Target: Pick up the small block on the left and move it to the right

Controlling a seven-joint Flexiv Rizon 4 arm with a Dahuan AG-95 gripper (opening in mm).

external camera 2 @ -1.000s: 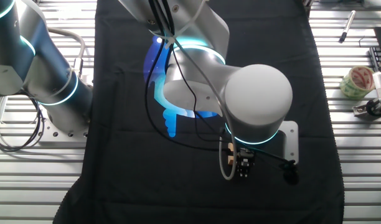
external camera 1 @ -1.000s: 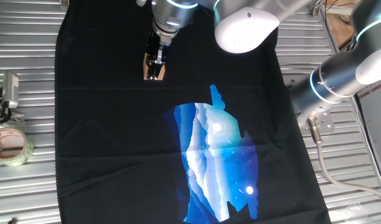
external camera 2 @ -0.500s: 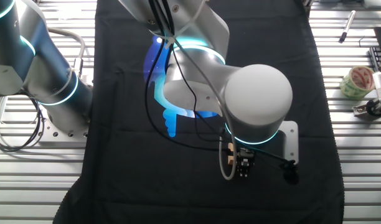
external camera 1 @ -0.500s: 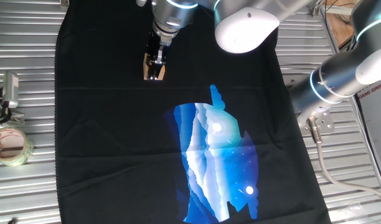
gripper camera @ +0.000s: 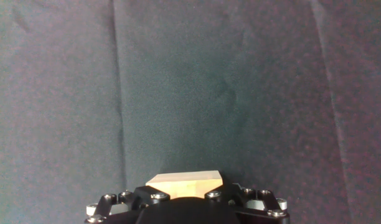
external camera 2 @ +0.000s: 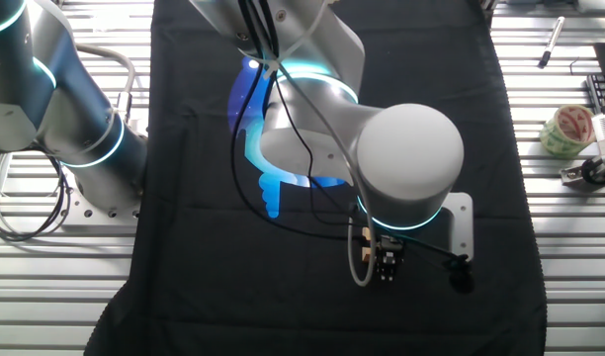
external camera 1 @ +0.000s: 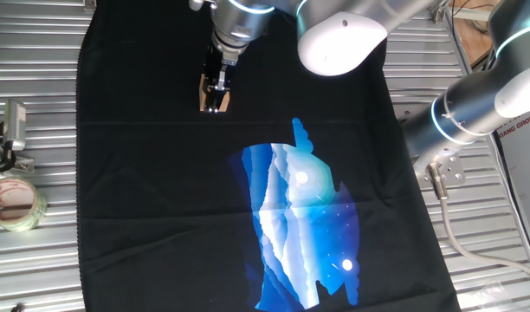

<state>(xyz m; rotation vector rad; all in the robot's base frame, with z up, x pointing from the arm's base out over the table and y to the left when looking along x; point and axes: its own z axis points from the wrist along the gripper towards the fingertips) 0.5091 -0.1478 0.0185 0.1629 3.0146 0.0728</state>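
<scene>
Hand view showed the small block point(gripper camera: 185, 181) low at centre, set between the jaws of the gripper point(external camera 1: 216, 97) on the black cloth point(external camera 1: 161, 173); whether it was clamped could not be told. A square, firm grip should be confirmed before lifting. Nothing was seen changed from earlier frames.

Silver arm point(external camera 1: 343, 35) (cyan rings); black jaws

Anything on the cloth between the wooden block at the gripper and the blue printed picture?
Nothing: in one fixed view only bare black cloth separates the small tan wooden block, at the two-finger gripper, from the blue printed picture.
</scene>
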